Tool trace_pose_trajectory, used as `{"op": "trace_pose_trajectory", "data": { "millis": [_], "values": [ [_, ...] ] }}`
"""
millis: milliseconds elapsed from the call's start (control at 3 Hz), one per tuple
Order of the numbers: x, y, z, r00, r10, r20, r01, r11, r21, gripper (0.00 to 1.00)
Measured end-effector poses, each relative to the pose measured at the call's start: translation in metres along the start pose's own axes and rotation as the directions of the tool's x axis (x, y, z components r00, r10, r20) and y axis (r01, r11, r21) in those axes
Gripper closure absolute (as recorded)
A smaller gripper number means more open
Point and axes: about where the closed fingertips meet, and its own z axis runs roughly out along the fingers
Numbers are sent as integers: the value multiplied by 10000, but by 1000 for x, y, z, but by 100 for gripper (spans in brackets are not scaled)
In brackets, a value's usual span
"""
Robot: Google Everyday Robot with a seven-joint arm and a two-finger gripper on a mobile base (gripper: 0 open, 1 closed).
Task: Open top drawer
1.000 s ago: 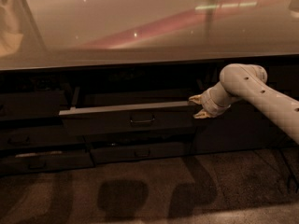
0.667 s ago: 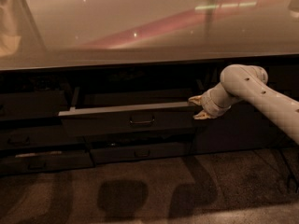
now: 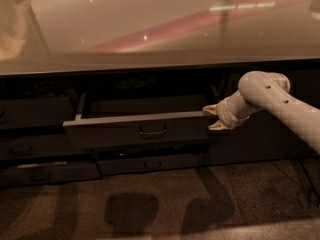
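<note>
1. Nearest, below the top drawer (image 3: 115, 131), the floor (image 3: 150, 209) is carrying soft dark shadows.
2. Just under the top drawer, a shallower lower drawer front (image 3: 150, 164) is sitting closed and flush.
3. The top drawer is standing pulled partway out from under the countertop (image 3: 150, 29). Its grey front is hanging forward of the cabinet line and its tray interior is showing behind. Its small centre handle (image 3: 153, 132) is going untouched.
4. At the top drawer's right end, the gripper (image 3: 212, 118) is gripping with its two pale fingers (image 3: 210, 108), one above and one below the front's upper corner. It is holding the drawer front.
5. The white arm (image 3: 280, 99) is reaching in from the right of the top drawer.
6. Over the last second drawer and gripper are shifting slightly outward. That is suggesting the pull is still going on, with the drawer already open enough to count, I judge.
</note>
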Motion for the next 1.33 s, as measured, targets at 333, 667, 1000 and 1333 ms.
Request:
{"op": "trace_pose_trajectory", "data": {
  "millis": [333, 667, 1000, 1333],
  "values": [
    [0, -1, -2, 10000, 0, 0, 0, 10000, 0, 100],
    [0, -1, -2, 10000, 0, 1, 0, 10000, 0, 81],
    [-5, -18, -16, 9999, 3, 114, -3, 10000, 39, 58],
    [-11, -25, -29, 9998, -47, 214, 43, 9999, 167, 34]
  ]
}}
